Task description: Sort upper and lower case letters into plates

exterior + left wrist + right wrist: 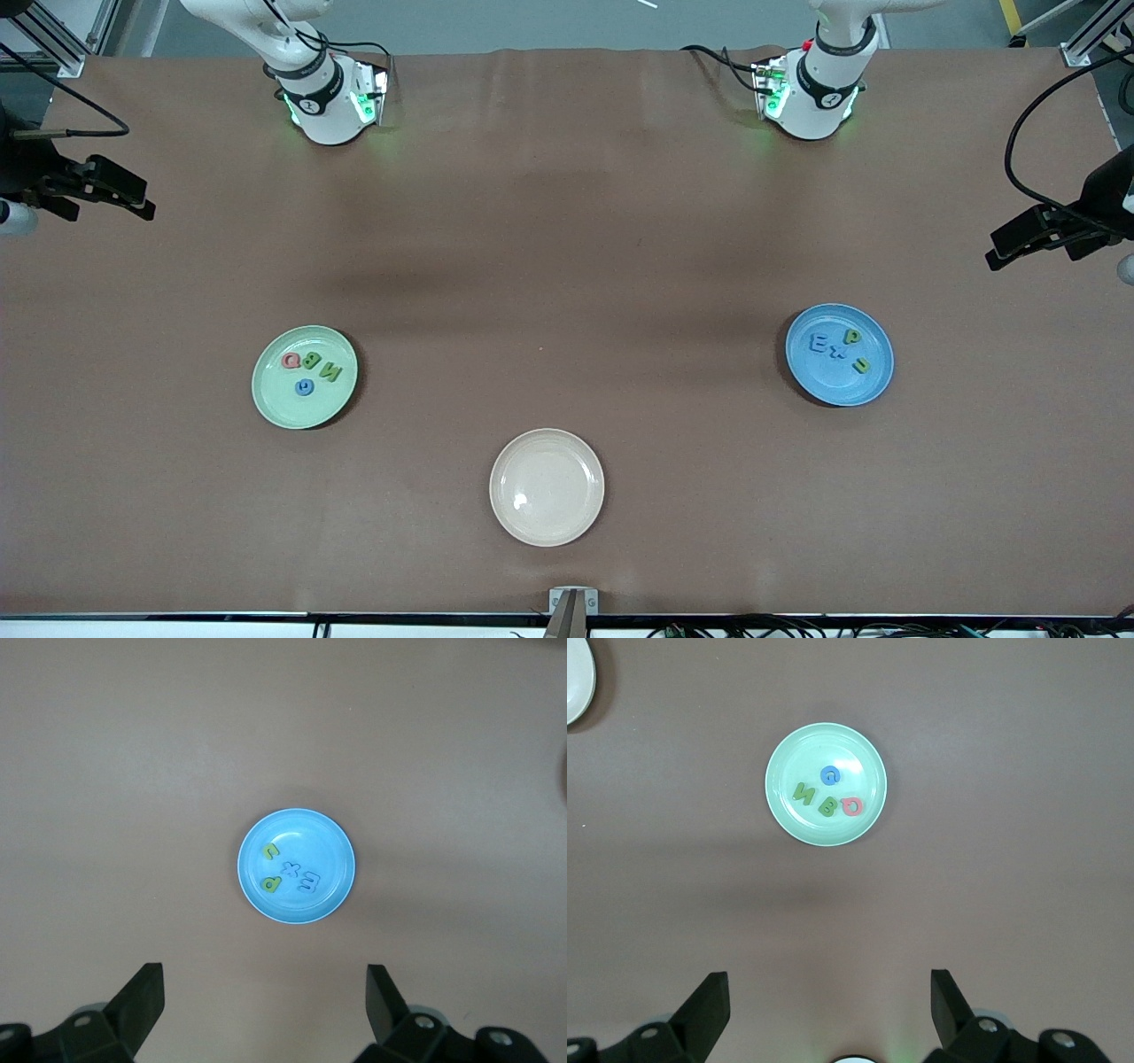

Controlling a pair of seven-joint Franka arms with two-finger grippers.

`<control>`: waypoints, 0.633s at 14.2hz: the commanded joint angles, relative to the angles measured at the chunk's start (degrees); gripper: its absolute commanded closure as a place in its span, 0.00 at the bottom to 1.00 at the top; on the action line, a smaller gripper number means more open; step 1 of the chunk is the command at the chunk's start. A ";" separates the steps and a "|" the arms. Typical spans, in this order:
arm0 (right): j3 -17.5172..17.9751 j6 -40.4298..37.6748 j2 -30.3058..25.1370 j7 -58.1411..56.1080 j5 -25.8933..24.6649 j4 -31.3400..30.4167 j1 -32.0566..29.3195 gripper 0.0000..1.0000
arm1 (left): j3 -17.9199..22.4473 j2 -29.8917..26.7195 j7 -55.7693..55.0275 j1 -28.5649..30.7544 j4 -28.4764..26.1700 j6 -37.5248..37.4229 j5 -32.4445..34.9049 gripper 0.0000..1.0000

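Left gripper: held high over bare table at the left arm's end, jaws spread wide, nothing grasped; the arm waits.
Right gripper: held high over bare table at the right arm's end, jaws released wide, nothing between them; this arm waits too.
Blue plate: seen on the table below and ahead of the left gripper; four letters lie in it, two green, two blue.
Green plate: seen below and ahead of the right gripper; a pink, a blue and two green letters lie in it.
Cream plate: set between the two plates, nearer the front camera, well apart from both grippers.
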 commanded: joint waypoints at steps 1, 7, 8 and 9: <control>-0.08 0.25 -1.48 -0.78 -0.59 -1.68 -0.07 0.00 | 1.05 -0.40 1.08 -1.10 0.54 -1.15 0.72 0.00; -0.08 0.25 -1.56 -0.69 -0.50 -1.68 -0.07 0.00 | 2.90 -0.49 1.08 -2.60 0.81 -1.06 0.46 0.00; -0.08 0.25 -1.56 -0.78 -0.50 -1.68 -0.07 0.00 | 2.81 -0.49 1.08 -2.51 0.89 -1.15 0.37 0.00; -0.08 0.25 -1.56 -0.78 -0.50 -1.68 -0.07 0.00 | 2.72 -0.49 1.08 -2.51 0.98 -1.06 0.37 0.00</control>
